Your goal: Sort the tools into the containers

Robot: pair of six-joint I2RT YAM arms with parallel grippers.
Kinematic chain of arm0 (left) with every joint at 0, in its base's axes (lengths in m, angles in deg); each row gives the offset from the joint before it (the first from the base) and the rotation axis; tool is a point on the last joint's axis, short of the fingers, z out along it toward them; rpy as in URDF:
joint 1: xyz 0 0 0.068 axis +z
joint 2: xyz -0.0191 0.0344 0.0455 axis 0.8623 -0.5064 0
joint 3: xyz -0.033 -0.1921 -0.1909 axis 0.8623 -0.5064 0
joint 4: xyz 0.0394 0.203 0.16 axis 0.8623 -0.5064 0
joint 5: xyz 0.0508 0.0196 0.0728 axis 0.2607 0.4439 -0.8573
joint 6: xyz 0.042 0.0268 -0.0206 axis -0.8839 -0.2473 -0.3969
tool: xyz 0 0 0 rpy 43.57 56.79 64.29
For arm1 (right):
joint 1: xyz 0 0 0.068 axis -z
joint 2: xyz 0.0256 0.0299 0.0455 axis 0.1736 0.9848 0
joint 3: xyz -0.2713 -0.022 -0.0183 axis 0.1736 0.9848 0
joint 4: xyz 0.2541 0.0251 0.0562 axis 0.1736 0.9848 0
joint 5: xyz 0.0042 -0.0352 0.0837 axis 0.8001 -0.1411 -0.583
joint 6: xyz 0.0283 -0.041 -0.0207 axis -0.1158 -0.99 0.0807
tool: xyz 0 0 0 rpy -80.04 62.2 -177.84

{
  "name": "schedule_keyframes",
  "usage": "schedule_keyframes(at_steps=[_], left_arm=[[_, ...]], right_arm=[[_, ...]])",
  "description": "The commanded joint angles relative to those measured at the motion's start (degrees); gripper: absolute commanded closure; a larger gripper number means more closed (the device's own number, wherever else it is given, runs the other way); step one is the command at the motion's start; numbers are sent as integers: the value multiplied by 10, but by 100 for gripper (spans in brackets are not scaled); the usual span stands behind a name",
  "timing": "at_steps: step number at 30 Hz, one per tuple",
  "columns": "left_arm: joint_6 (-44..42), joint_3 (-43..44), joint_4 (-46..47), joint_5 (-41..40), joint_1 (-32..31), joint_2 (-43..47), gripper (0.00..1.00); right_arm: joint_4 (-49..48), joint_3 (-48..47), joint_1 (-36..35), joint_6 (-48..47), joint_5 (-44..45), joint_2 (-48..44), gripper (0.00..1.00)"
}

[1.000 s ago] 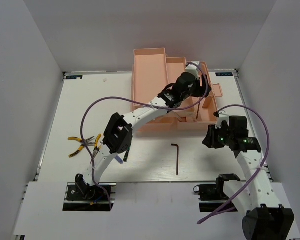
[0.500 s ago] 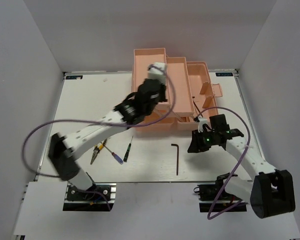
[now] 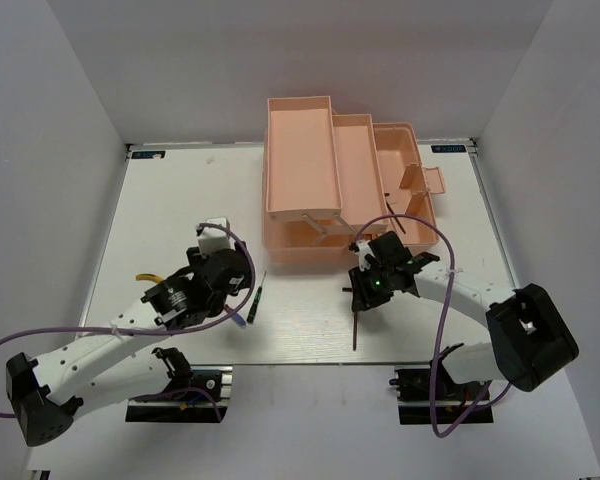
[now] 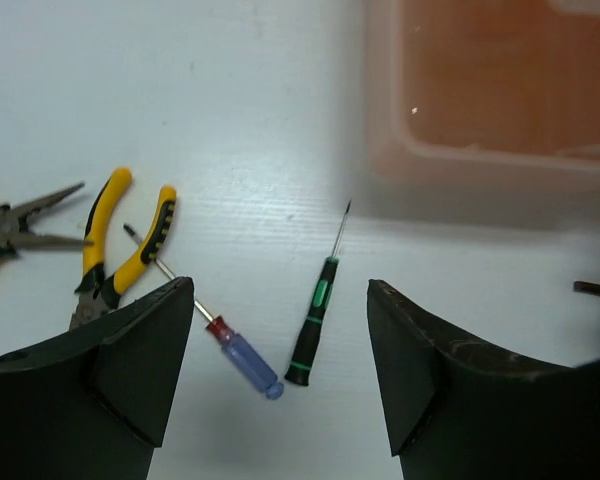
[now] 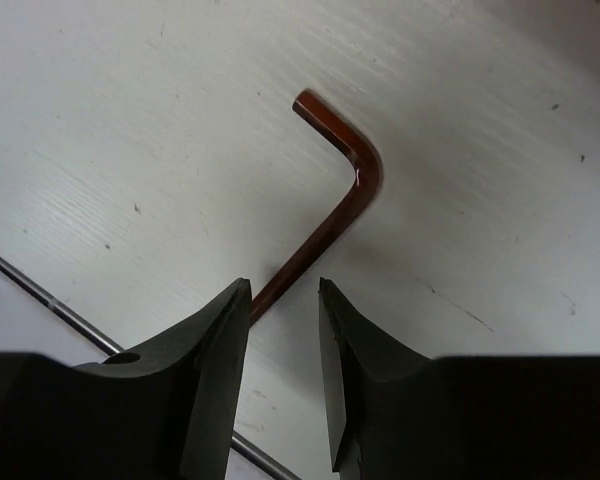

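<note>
Straddling the hex key (image 5: 332, 226) by the near edge of the worktop (image 3: 160, 200), right tool (image 5: 283, 290) barely open. Left tool (image 4: 280, 290) gapes wide; both empty.

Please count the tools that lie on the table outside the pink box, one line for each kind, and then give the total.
Pliers: 2 (one pair is cut off at the left edge of the left wrist view)
Screwdrivers: 2
Hex key: 1
Total: 5
</note>
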Motion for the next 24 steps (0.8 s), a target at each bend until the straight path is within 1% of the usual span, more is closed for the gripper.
schedule_keyframes(at_steps=[1, 4, 5, 9, 11, 17, 19, 20, 21, 22, 24], left_arm=[[88, -26, -59, -3, -2, 27, 20], [100, -51, -47, 10, -2, 27, 20], [105, -51, -41, 10, -2, 27, 20], [110, -71, -29, 10, -2, 32, 20], [110, -77, -23, 16, -2, 32, 20], [116, -95, -11, 22, -2, 32, 20], [116, -100, 4, 27, -2, 32, 20], [116, -107, 4, 33, -2, 32, 20], [116, -107, 11, 33, -2, 32, 20], [116, -115, 18, 40, -2, 25, 20], [116, -121, 25, 40, -2, 25, 20]], right_arm=[[-57, -8, -17, 37, 50, 5, 60], [-85, 7, -37, 52, 79, 10, 60], [-86, 9, -47, 56, 106, 11, 60], [-88, 13, -62, 57, 140, 34, 60], [-83, 10, -70, 56, 178, 41, 64], [-68, 2, -84, 50, 202, 71, 66], [-52, -7, -85, 46, 210, 90, 71], [-43, -10, -87, 42, 211, 102, 76], [-42, -12, -89, 41, 212, 104, 79], [-38, -14, -88, 35, 212, 106, 81], [-26, -19, -88, 29, 212, 112, 90]])
